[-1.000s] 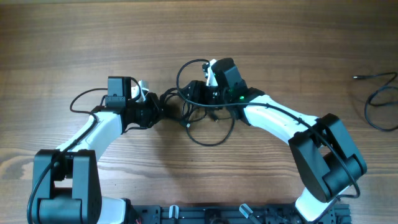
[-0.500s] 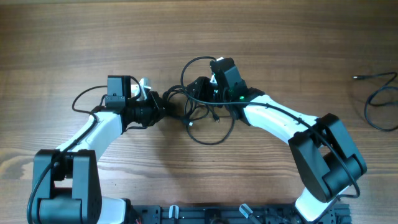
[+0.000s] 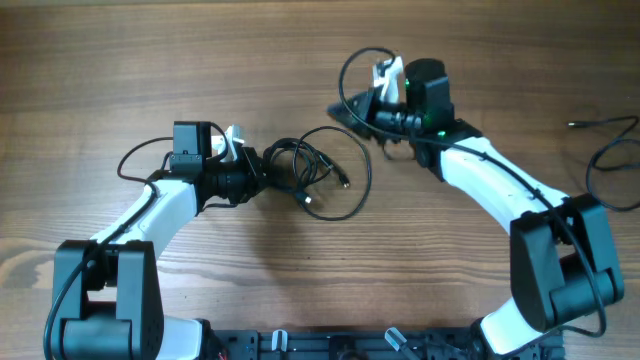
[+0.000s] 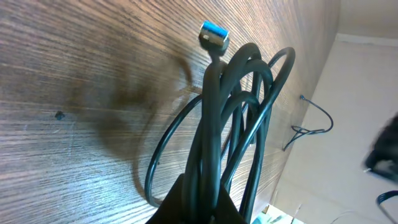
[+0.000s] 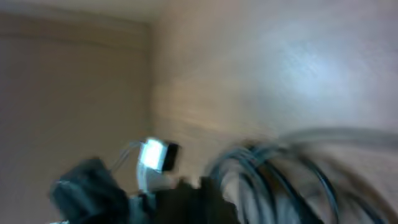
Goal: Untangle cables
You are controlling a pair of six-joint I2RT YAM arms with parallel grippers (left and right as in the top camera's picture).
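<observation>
- My left gripper [image 3: 258, 176] is clenched on the bundle [image 3: 300, 168], just left of the table's [image 3: 150, 60] middle.
- In the left wrist view the gripper's [image 4: 196, 198] dark tips pinch several black strands of the bundle [image 4: 233, 124] together. The strands fan out from the tips in long narrow loops.
- A plug [image 4: 214, 35] with a blue tip sticks out at the far end of those strands, over the wood.
- From overhead the bundle is a tight knot next to the left gripper. One wide loop from it lies flat on the table to the right and towards me.
- Two short ends poke out of the knot. One plug end [image 3: 345, 183] lies inside the wide loop.
- My right gripper [image 3: 345, 112] is beyond the bundle and to its right, near it, with its tips pointing left.
- The right jaws are nearly shut, but I cannot tell whether they hold a strand. From overhead the tips are one dark shape.
- The right wrist view is badly smeared. I see only dark curved cords [image 5: 280, 162] low in the picture and a pale bluish blob [image 5: 154, 154] that I cannot identify.
- A thin black loop [image 3: 350, 70] arcs above the right gripper.
- A lone cable [image 3: 600, 165] lies at the right edge of the table, well apart from the bundle. Its plug [image 3: 573, 124] points left.
</observation>
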